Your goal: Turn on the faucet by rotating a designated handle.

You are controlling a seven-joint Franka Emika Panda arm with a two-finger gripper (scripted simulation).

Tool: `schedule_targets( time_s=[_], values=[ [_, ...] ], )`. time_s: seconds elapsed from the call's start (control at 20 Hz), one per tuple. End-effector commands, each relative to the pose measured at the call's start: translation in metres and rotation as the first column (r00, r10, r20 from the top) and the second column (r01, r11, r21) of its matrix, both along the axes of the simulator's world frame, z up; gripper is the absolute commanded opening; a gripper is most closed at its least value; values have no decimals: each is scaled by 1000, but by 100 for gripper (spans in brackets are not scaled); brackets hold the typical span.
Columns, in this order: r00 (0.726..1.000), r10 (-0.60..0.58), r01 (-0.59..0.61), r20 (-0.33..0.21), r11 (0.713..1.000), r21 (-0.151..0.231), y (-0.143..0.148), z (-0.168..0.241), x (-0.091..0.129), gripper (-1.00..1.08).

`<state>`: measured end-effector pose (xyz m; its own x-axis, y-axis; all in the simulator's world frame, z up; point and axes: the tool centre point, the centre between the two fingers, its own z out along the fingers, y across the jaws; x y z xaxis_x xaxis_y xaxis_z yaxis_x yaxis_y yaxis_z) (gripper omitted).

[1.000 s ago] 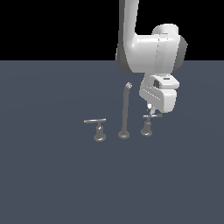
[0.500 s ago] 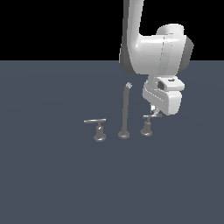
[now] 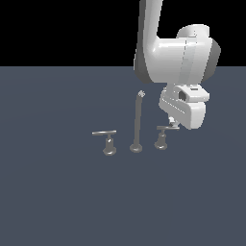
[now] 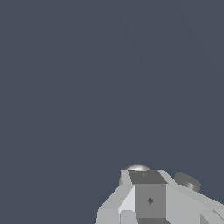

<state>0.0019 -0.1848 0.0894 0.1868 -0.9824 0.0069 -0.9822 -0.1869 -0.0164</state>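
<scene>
Your gripper (image 3: 173, 122) hangs low under the bulky white arm (image 3: 178, 60), just above the outer end of the handle (image 3: 166, 128) on the exterior view's right. Its tips are so small and so crowded against the lever there that you cannot tell whether they are spread or pressed together, nor whether they touch the bar.

The faucet sits on the flat grey-blue floor (image 3: 57, 192) as three pieces in a row. The spout (image 3: 137, 120) stands upright in the middle on its round base, thin and tall, bent at the tip. The handle you want is just beside it on the exterior view's right: a short flat bar lying level on a stubby flared base. The other handle (image 3: 105, 133), with the longer bar, stands on the exterior view's left of the spout, well clear of your arm.

Your wrist view gives you mostly bare floor. The gripper body (image 4: 151, 199) fills one corner, with a rounded grey metal top (image 4: 136, 167) peeking out just behind it; which piece that is you cannot tell.
</scene>
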Motion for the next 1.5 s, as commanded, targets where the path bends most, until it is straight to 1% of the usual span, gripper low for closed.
schedule_targets(
  time_s=[0.0,0.35,0.4,0.45,1.1,1.15,1.2,1.45],
  values=[
    [1000,-5,5,-14,1000,4,-1,0,-15,-100],
    [1000,-9,9,-17,1000,4,-4,0,-41,-100],
    [1000,-9,9,-17,1000,4,-4,0,-41,-100],
    [1000,-4,4,-1,1000,-1,-4,0,-29,-100],
    [1000,-10,10,-17,1000,4,25,0,-69,-100],
    [1000,-10,10,-17,1000,4,25,0,-69,-100],
    [999,-29,29,-12,1000,-2,11,0,-67,-100],
    [1000,-18,18,-15,1000,1,42,0,-66,-100]
  ],
)
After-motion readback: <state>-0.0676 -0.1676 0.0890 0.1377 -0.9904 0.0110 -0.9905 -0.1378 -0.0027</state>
